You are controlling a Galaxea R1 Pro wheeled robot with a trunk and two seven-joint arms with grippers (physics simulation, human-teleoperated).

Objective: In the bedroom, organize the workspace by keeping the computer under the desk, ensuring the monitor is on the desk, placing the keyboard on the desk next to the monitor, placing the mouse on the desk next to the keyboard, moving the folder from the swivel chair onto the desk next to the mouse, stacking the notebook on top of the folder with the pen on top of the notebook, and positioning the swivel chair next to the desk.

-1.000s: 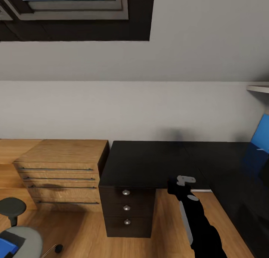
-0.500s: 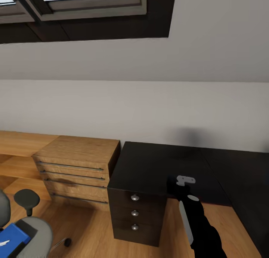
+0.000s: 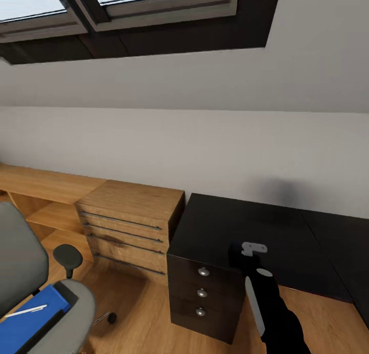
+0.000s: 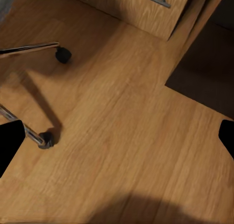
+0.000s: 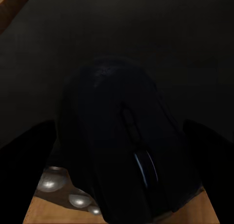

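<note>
From the head camera, we face a long wall of the bedroom, under a skylight. The bench (image 3: 246, 231) runs along the wall with its black top bare on this stretch and three knobbed drawers (image 3: 202, 292) below; a wooden drawer unit (image 3: 130, 220) stands just beside it. Our right arm reaches forward with its gripper (image 3: 245, 256) over the bench's front edge. At the lower left sits the chair (image 3: 31, 282), the blue folder (image 3: 28, 320) flat on its seat and the white pen (image 3: 25, 311) lying on the folder.

The left wrist camera looks down on wood floor, with two chrome legs of the chair's base and their casters (image 4: 46, 139) near; the left gripper (image 4: 117, 136) has its dark jaws spread wide at the picture's two edges, empty.

The right wrist camera shows a black mouse (image 5: 122, 146) held between the right jaws, its scroll wheel toward us, above the bench top, with the silver knobs (image 5: 48, 182) below.

We judge the mouse light, hard and smooth-shelled, likely to slip if squeezed at its curved crown, so the flatter flanks are the place to pinch. The folder looks stiff and flat; it would best be taken by an overhanging edge, keeping it level so that the loose pen does not roll off.
</note>
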